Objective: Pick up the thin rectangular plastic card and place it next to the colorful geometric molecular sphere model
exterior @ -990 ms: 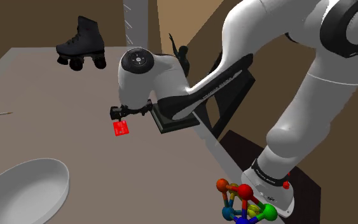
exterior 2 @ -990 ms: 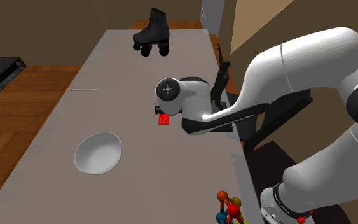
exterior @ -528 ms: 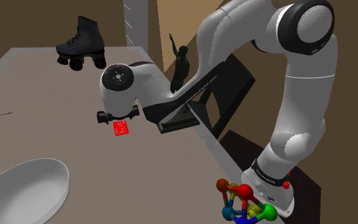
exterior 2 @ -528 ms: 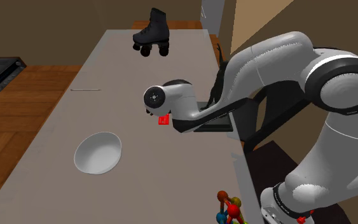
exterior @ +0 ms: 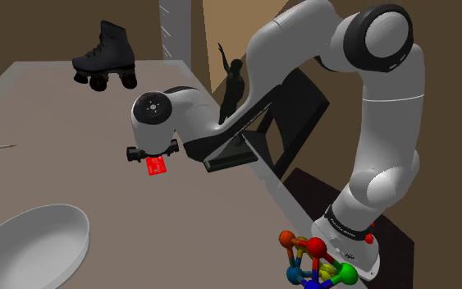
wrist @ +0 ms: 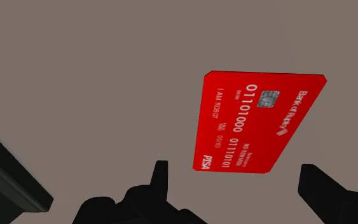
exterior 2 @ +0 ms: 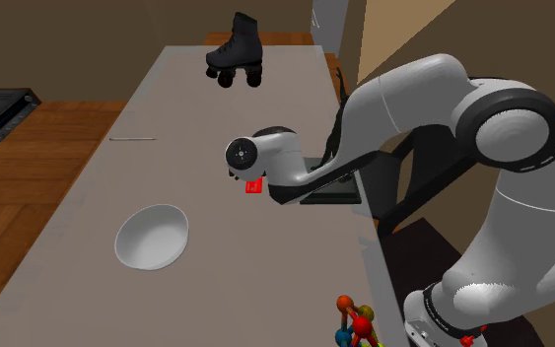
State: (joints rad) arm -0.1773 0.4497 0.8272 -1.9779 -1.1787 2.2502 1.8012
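Note:
A thin red bank card (exterior: 157, 167) (exterior 2: 254, 185) lies flat on the grey-brown table (exterior: 65, 181). My gripper (exterior: 143, 156) (exterior 2: 238, 177) hovers just over it, open. In the wrist view the card (wrist: 254, 121) sits ahead of and between the black fingers (wrist: 160, 181), which stand apart and do not touch it; my gripper (wrist: 234, 169) holds nothing. The colourful ball-and-stick sphere model (exterior: 315, 263) (exterior 2: 356, 325) stands at the table's near corner, beside the arm's base.
A white bowl (exterior: 28, 246) (exterior 2: 152, 237) sits near the front. A black roller skate (exterior: 104, 56) (exterior 2: 236, 49) stands at the far end. A dark figurine (exterior: 235, 78) and a black tilted stand (exterior: 299, 107) line the table's edge. A thin stick (exterior 2: 132, 139) lies apart.
The hand has shifted slightly towards the shoulder view's left and stayed over the card, while the upper arm rose and folded. The card has stayed where it was.

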